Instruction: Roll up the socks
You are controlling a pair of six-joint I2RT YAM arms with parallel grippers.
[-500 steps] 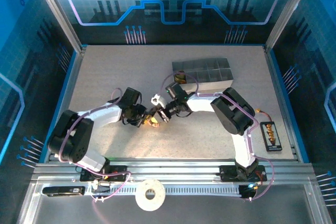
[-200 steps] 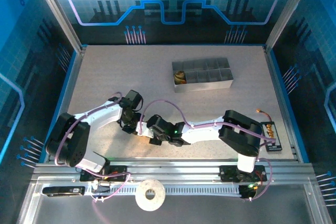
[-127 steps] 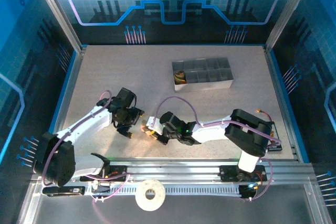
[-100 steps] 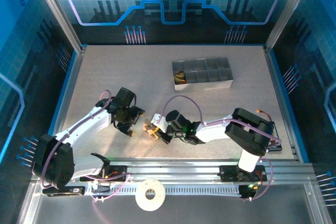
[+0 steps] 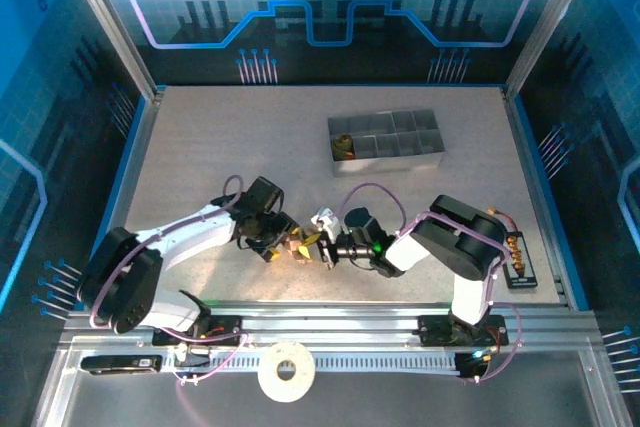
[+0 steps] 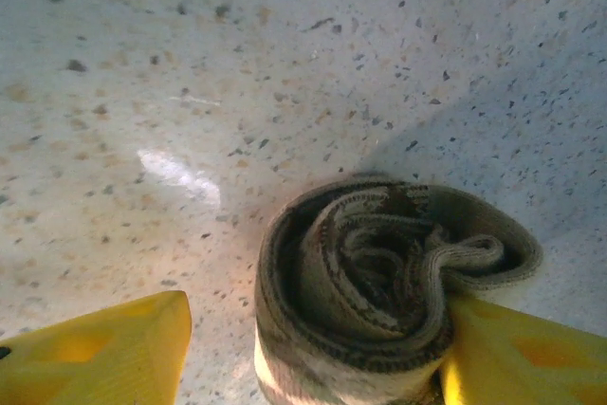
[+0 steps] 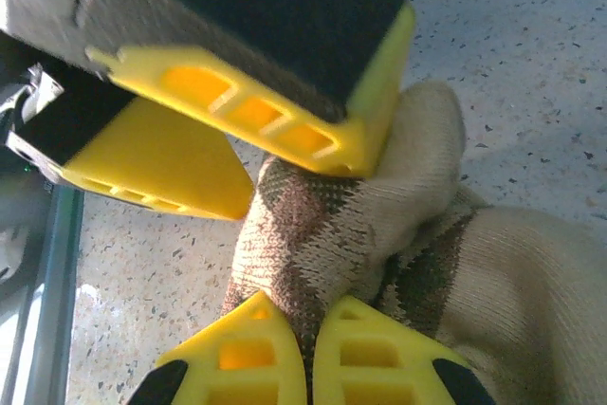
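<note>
Lower centre of the top view, the brown-and-tan sock (image 5: 302, 245) lies coiled on the speckled grey table (image 5: 220, 147). The right gripper (image 7: 309, 329) is pinched on its loose end, likely to stop the roll unwinding. The left gripper (image 6: 318, 329) straddles the coil, jaws apart, one finger (image 6: 517, 358) touching. Blue-lit panels (image 5: 330, 7) wall the table. The bundle (image 5: 343, 147) in the tray (image 5: 392, 160) may be the other sock.

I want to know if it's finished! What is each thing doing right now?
Brown sock: rolled into a coil, lying on the table.
Right gripper: jaws shut on the brown sock.
Left gripper: jaws open around the roll.
Other sock: bundled in the grey tray's left end compartment.
</note>
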